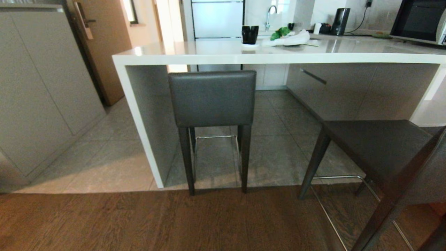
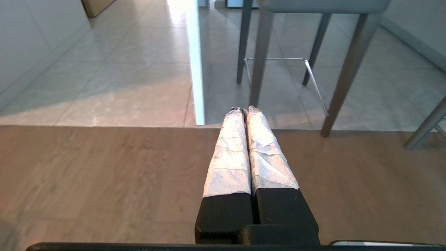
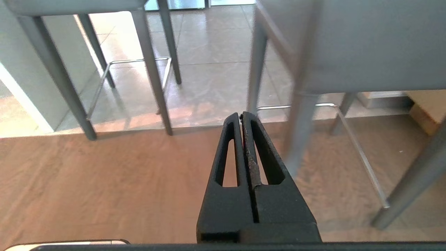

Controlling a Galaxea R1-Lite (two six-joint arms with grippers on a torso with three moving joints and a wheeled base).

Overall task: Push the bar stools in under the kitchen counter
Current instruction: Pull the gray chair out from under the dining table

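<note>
Right stool (image 1: 379, 146) cropped at frame edge, stands out on wood floor (image 1: 139, 223). Left stool (image 1: 212, 99) tucked under white counter (image 1: 278, 57), grey backrest, black legs. Left gripper (image 2: 244, 109), right gripper (image 3: 241, 116): fingers pressed together, empty.

You have two bar stools: one (image 1: 212, 101) tucked under the counter (image 1: 223, 52), one (image 1: 379, 150) pulled out. On the counter you count one black cup (image 1: 250, 34), one kettle (image 1: 340, 21) and one microwave (image 1: 420, 21).
</note>
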